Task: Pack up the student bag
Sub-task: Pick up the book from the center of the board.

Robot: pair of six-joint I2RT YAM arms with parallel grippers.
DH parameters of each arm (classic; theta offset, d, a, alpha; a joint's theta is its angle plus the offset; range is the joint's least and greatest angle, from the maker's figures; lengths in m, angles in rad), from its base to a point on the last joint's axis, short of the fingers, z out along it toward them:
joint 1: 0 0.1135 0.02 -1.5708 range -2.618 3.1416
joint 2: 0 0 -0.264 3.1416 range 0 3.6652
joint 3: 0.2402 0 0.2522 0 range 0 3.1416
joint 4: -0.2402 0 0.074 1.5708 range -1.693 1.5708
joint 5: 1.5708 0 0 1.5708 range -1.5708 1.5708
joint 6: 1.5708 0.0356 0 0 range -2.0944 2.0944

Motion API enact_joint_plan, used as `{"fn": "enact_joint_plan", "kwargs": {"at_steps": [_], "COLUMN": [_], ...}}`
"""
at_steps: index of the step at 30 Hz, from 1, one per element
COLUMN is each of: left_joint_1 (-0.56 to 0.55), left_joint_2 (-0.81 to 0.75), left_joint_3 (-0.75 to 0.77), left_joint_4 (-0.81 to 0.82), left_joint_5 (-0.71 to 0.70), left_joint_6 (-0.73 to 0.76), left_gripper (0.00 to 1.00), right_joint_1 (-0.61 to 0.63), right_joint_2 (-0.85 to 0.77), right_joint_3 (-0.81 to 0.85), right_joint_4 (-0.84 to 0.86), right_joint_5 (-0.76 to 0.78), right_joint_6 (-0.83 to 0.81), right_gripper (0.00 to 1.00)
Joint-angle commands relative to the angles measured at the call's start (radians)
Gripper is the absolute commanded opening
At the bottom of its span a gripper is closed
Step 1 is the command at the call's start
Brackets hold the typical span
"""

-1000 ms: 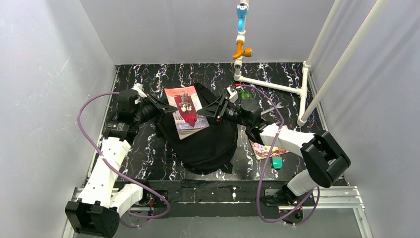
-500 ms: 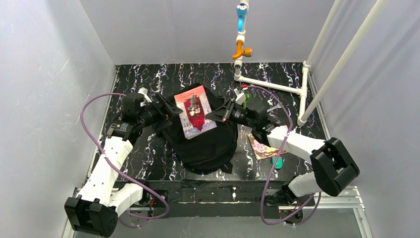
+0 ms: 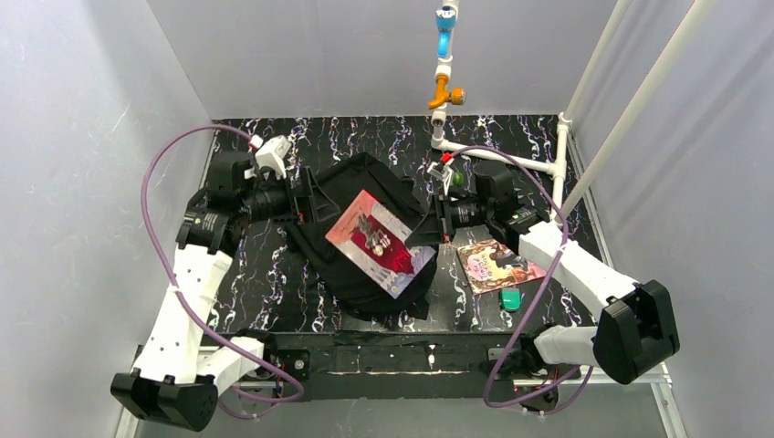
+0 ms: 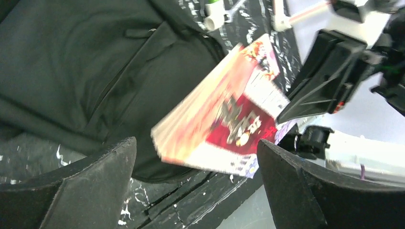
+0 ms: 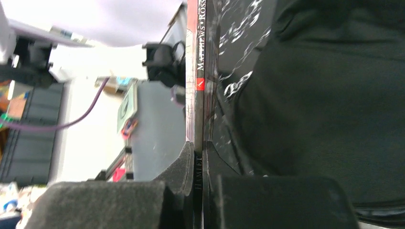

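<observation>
Though slumped and creased, fills the middle of the black, white-veined tabletop [image 3: 265,274] as by far the biggest item: student bag [image 3: 360,175], black fabric, seams and a flap plain from the left wrist. Beyond the bag's far right corner, white pipe frame [image 3: 497,157] lying on the tabletop and rising up the back wall. Just beside the bag's left edge, left tool [image 3: 317,195], spread wide and gripping nothing; from its own camera, both dark pads [image 4: 86,186] framing the bag and the book without touching either. At the bag's right edge, right tool [image 3: 422,233], clenched on a book [image 3: 379,242]; from the right wrist, thin spine pinched between the two fingers [image 5: 105,205], "HAMLET" legible along it. Over the bag's near right part, that book slanted, red-and-pink cover up, one edge in the right tool, the rest above the black fabric; whether resting on the bag or held clear of it, cannot tell. Right of the bag and apart from it, flat on the tabletop: a thinner pink-covered booklet [image 3: 497,263]. Nearer than the booklet, also right of the bag, a small teal item [image 3: 510,298], too small to identify.
</observation>
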Motion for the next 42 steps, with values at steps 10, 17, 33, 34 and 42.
{"fn": "enact_joint_plan", "kwargs": {"at_steps": [10,17,33,34,42], "left_joint_1": [-0.025,-0.08,-0.098,-0.098,-0.083], "left_joint_2": [0.17,0.09,0.082,0.079,0.063], "left_joint_3": [-0.027,-0.129,-0.082,-0.086,-0.104], "left_joint_4": [0.264,0.345,0.414,0.456,0.68], "left_joint_5": [0.742,0.869,0.692,0.688,0.603], "left_joint_6": [-0.041,-0.1,-0.212,-0.245,-0.437], "left_gripper": [0.95,0.83,0.0,0.0,0.0], "right_joint_1": [0.058,0.061,0.066,0.066,0.066], "right_joint_2": [-0.121,-0.11,-0.095,-0.1,-0.11], "right_joint_3": [0.003,-0.003,-0.072,-0.104,-0.349], "right_joint_4": [-0.009,0.115,0.336,0.403,1.076], "right_joint_5": [-0.273,-0.307,-0.141,-0.122,0.017], "right_joint_6": [-0.033,0.036,0.243,0.307,0.818], "right_gripper": [0.01,0.01,0.63,0.7,0.8]}}
